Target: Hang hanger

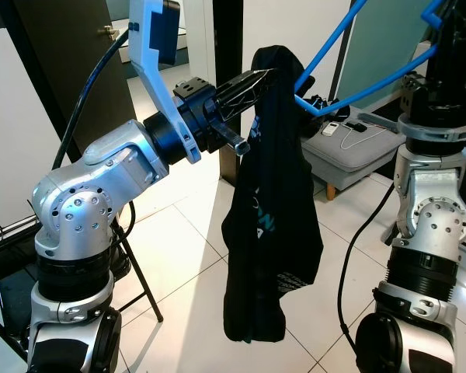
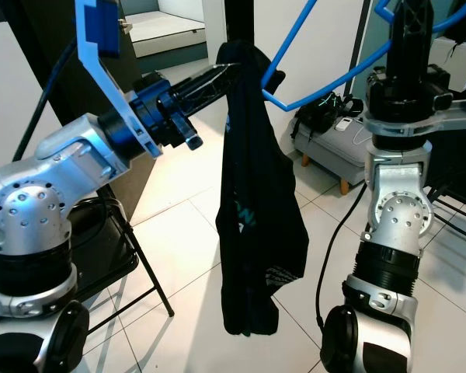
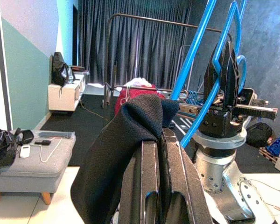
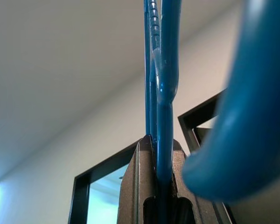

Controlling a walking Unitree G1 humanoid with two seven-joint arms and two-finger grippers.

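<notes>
A black garment (image 1: 268,210) with teal print hangs down over the tiled floor, its top edge pinched in my left gripper (image 1: 268,76), which is shut on the fabric (image 3: 130,140). My right gripper (image 2: 408,23) is raised at the upper right and shut on a blue plastic hanger (image 1: 357,78); the hanger's rod runs between its fingers (image 4: 135,186). One end of the hanger (image 2: 276,97) reaches to the garment's top, right beside my left gripper's fingertips. In the left wrist view the right gripper (image 3: 225,74) stands upright holding the hanger (image 3: 196,56).
A grey padded bench (image 1: 357,151) with a remote and cable stands behind the garment. A dark folding chair (image 2: 116,256) stands by my left side. A clothes rail (image 3: 149,21) before dark curtains stands far back, with a red heap (image 3: 137,91) below it.
</notes>
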